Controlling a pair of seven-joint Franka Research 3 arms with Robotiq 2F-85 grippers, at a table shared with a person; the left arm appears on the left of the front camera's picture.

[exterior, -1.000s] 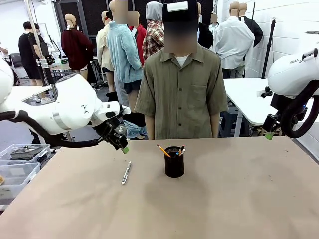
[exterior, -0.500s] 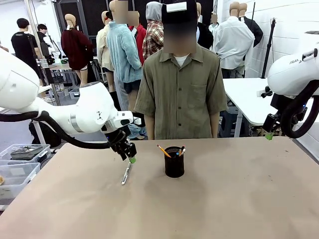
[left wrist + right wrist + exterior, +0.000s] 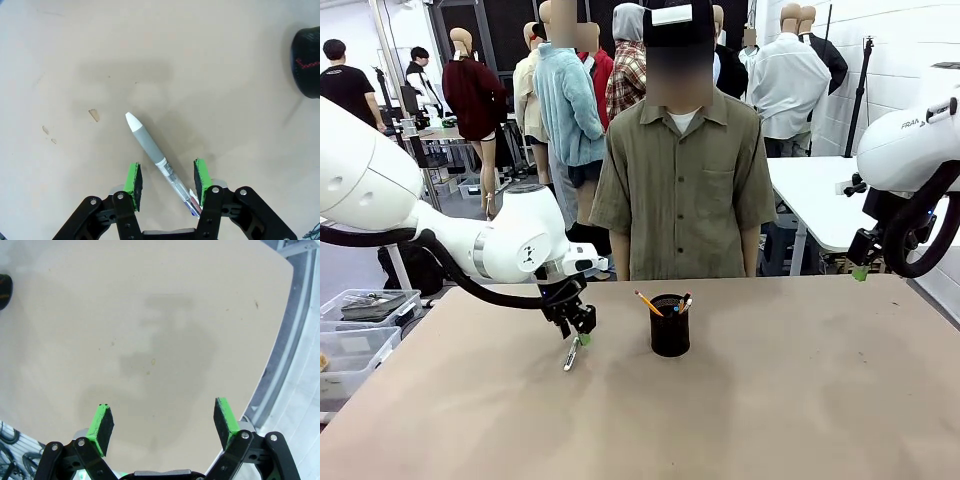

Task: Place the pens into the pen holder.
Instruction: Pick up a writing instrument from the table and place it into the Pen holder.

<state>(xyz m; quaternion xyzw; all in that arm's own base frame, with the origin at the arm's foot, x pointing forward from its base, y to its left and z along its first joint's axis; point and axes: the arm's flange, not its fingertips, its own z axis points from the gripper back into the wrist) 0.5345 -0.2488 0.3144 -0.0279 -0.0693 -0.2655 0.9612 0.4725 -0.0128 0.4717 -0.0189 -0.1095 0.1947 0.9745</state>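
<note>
A white and grey pen (image 3: 571, 354) lies flat on the brown table, left of the pen holder (image 3: 670, 326). The holder is a black mesh cup with an orange pencil (image 3: 646, 303) and other pens (image 3: 683, 302) standing in it. My left gripper (image 3: 579, 334) is low over the lying pen. In the left wrist view the pen (image 3: 150, 146) runs up between the green pads (image 3: 133, 183), with a gap on each side; the left gripper (image 3: 166, 179) is open, and the holder (image 3: 307, 62) sits at top right. My right gripper (image 3: 860, 271) hangs open, high at the right, above the table's edge (image 3: 165, 421).
A person in an olive shirt (image 3: 684, 178) stands behind the far edge of the table, hands out of sight. Clear bins (image 3: 360, 318) sit off the table's left side. The right wrist view has the table's edge (image 3: 274, 347) at the right and the holder (image 3: 4, 291) at the left border.
My left arm has swung right and come down from above the table's left part until its fingers straddle the lying pen. The right arm has not moved.
</note>
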